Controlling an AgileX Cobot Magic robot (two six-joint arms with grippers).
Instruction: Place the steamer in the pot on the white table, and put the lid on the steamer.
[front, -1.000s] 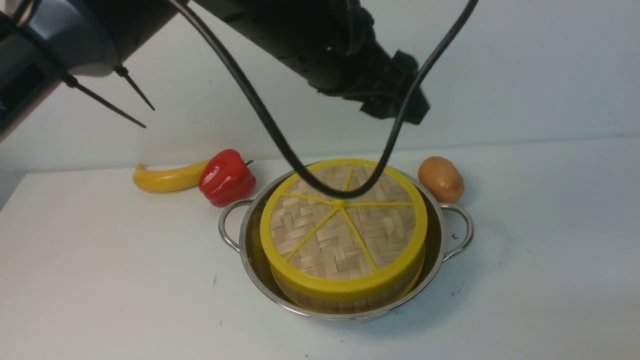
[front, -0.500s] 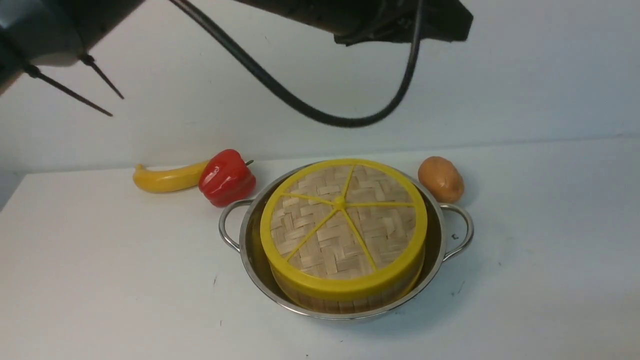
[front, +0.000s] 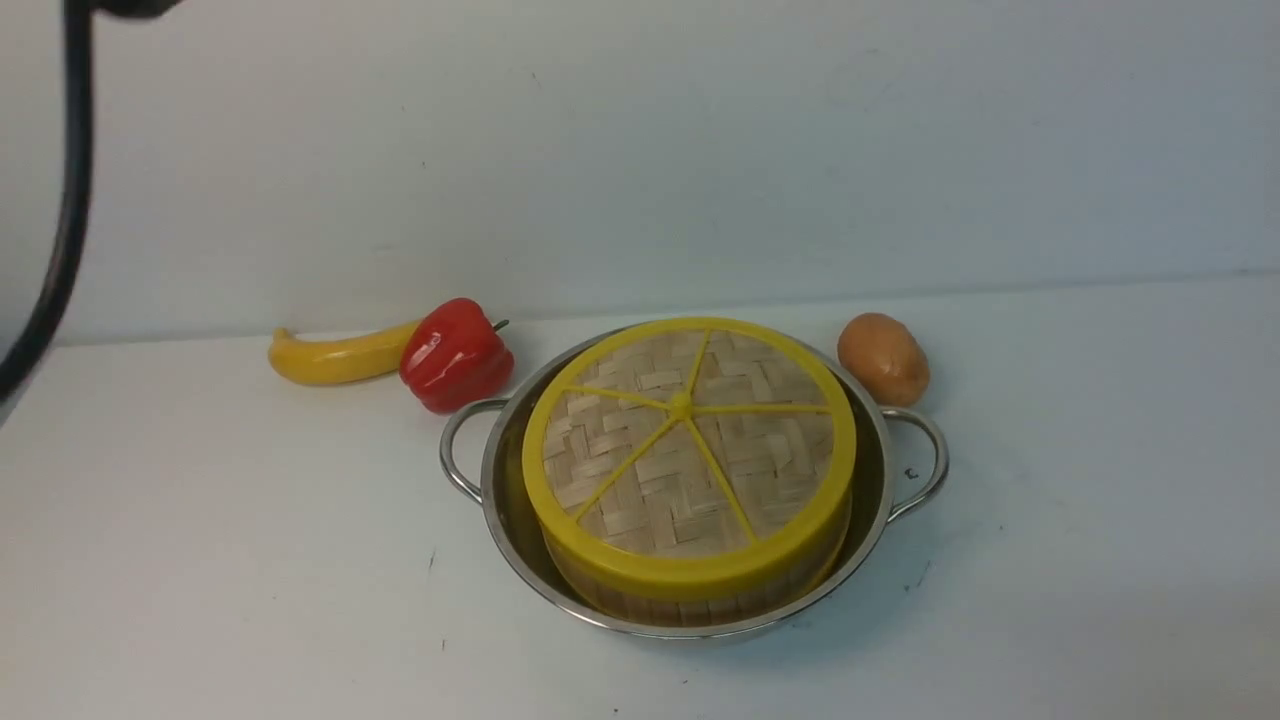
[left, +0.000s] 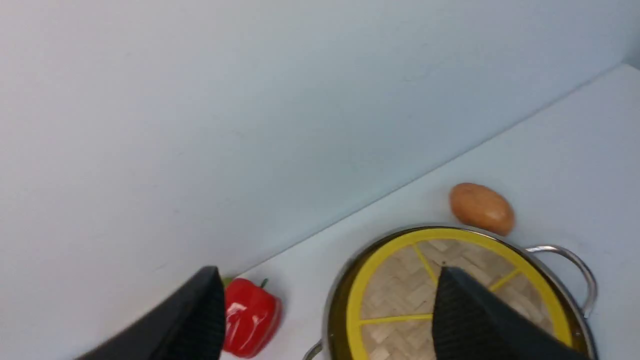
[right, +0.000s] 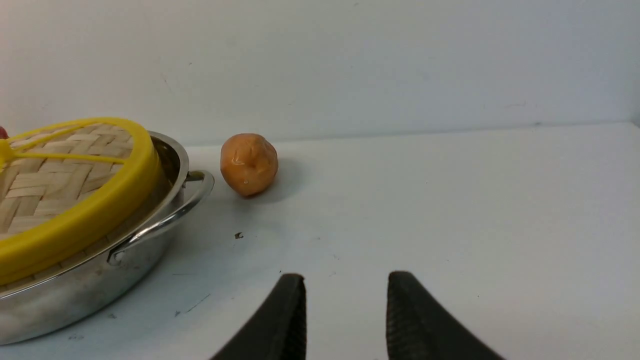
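The steel pot (front: 872, 500) stands mid-table on the white table (front: 200, 560). Inside it sits the steamer (front: 680, 607), of which only a strip of bamboo wall shows. The woven lid (front: 688, 450) lies flat on top and covers the steamer's inside. Neither gripper shows in the front view. In the left wrist view my left gripper (left: 328, 272) hangs high up, off to the left of the pot, open wide and empty. In the right wrist view my right gripper (right: 346, 277) is low over the table to the right of the pot (right: 100, 280), open with nothing between its fingers.
A yellow banana (front: 335, 358) and a red pepper (front: 455, 355) lie behind the pot on the left, and a brown potato (front: 883, 358) behind it on the right. A black cable (front: 60, 230) hangs at the far left. A pale wall closes the back.
My left arm has risen and swung away to the left, leaving the front view; only its cable still shows. The pot, steamer and lid have stayed put.
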